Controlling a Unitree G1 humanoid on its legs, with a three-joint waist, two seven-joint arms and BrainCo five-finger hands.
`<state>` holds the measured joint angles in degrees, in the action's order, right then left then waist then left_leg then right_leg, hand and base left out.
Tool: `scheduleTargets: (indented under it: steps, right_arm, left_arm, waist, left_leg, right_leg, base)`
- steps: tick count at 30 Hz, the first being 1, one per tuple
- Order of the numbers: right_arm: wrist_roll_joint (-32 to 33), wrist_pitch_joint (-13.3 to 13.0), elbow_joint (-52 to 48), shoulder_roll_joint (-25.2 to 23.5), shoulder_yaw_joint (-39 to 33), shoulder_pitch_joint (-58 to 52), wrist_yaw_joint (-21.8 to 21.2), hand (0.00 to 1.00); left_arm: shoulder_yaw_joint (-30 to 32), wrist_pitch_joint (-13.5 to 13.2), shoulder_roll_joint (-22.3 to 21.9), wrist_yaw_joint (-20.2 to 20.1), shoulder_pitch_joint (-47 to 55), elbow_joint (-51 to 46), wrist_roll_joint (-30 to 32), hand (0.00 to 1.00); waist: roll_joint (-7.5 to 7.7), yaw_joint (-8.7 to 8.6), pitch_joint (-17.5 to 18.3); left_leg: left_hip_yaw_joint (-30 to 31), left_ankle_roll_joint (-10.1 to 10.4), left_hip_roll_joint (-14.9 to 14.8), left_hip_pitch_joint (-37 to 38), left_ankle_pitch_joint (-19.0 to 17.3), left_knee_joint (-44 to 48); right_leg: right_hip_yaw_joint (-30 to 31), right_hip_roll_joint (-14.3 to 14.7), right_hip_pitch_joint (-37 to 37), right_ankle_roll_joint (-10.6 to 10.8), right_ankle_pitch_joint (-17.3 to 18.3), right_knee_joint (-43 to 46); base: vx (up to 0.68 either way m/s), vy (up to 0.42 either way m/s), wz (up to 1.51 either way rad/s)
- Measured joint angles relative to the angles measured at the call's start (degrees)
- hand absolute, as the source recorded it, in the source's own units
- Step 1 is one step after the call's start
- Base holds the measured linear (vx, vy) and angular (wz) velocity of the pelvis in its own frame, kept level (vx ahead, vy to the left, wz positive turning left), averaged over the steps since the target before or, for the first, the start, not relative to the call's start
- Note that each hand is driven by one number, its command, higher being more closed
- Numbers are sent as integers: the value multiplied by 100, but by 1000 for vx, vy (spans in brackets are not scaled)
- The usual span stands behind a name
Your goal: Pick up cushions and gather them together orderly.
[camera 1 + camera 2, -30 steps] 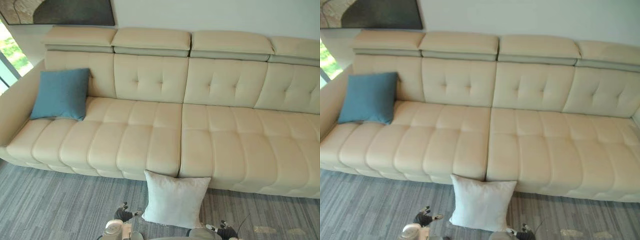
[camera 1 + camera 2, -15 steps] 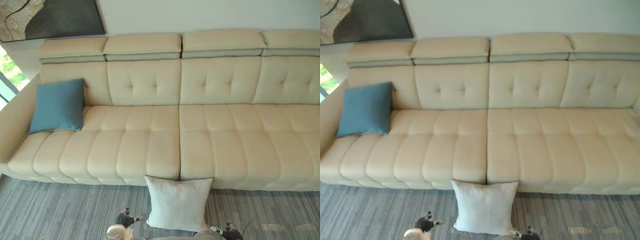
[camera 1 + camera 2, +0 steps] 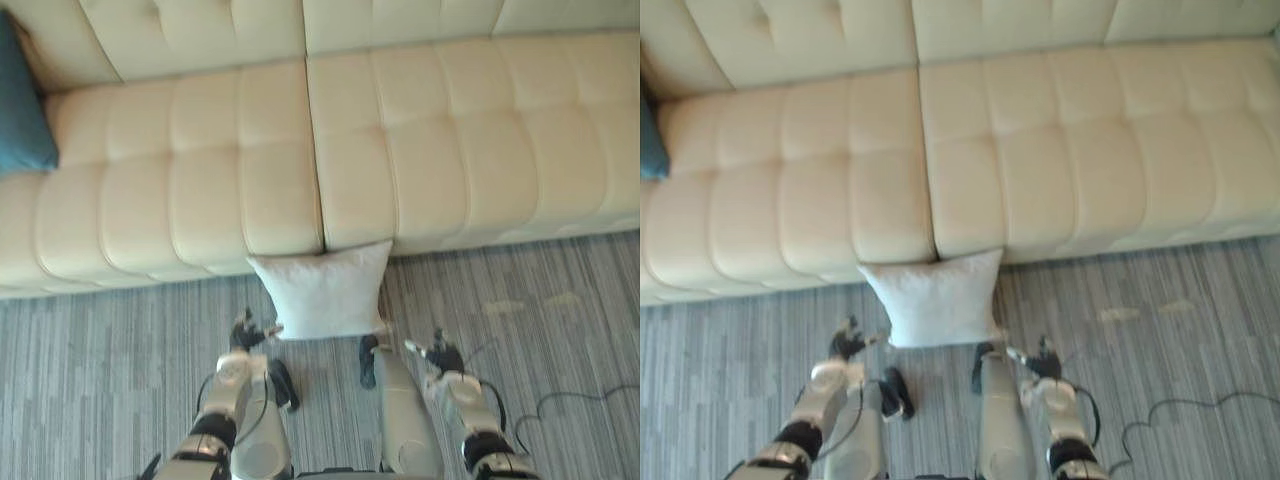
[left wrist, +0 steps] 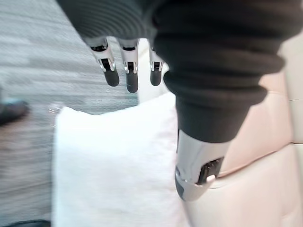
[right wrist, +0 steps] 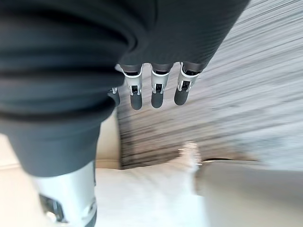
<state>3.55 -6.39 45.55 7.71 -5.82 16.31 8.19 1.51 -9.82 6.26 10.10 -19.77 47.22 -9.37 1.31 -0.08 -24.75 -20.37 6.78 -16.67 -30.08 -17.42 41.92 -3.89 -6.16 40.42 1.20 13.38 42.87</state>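
Camera dipped; left hand (image 3: 243, 333), right hand (image 3: 440, 353) flank white cushion (image 3: 322, 290).

The camera tips downward and the whole scene shifts: the white cushion (image 3: 322, 293) now lies mid-picture, the blue cushion (image 3: 22, 110) sits at 10 o'clock, and the left hand (image 3: 243, 333) and right hand (image 3: 441, 354) show higher up.

silver hands (image 4: 198, 163), dark ribbed covers (image 4: 222, 56), dark fingertips (image 4: 132, 83)

Cream tufted sofa (image 3: 450, 130) on grey striped carpet (image 3: 100, 370)
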Motion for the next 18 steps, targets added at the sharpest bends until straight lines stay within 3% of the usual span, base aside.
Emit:
scheduleTargets:
  steps: [2,4,6,7,11,18]
  right_arm:
    - [56,-37,-3,15,24,184,25,0]
    - [157,-77,-238,89,61,838,109,0]
    - [163,-139,-541,236,169,1368,179,0]
    - [195,-176,-793,338,192,1831,227,0]
    - [332,-303,-1114,643,207,2785,357,0]
    - [676,-375,-1104,1015,193,3390,460,0]
  left_arm:
    - [13,-40,0,22,-154,-67,-102,0]
    - [133,-118,7,148,-730,-202,-311,0]
    - [364,-155,58,301,-1131,-295,-568,0]
    - [641,-215,153,418,-1453,-401,-726,0]
    - [998,-312,389,601,-2193,-608,-944,0]
    - [1106,-344,793,693,-2867,-608,-1248,0]
  waist:
    - [6,1,-46]
    - [19,2,-373]
    - [28,12,-531]
    - [34,12,-560]
    - [40,22,-716]
    - [46,22,-734]
  left_leg:
    - [116,2,-22,-270,-19,148]
    - [228,-14,-98,-842,-11,394]
    - [213,-26,-170,-1413,-20,712]
    - [238,-42,-248,-2060,-35,1069]
    - [499,-38,-484,-3292,-241,1890]
    - [925,-91,-565,-4654,-396,2689]
  right_leg:
    - [-44,6,217,-7,2,98]
    - [-208,-96,751,-82,31,325]
    - [-191,-160,1374,-190,8,654]
    - [-158,-134,2037,-245,-23,934]
    - [-214,-100,3220,-208,21,1653]
    - [-343,-212,4358,-119,203,2335]
  base:
    - [-137,-79,9]
    - [-113,-50,10]
    - [-71,-43,-2]
    - [-45,-72,-6]
    - [-25,-54,-3]
    - [-69,-13,8]
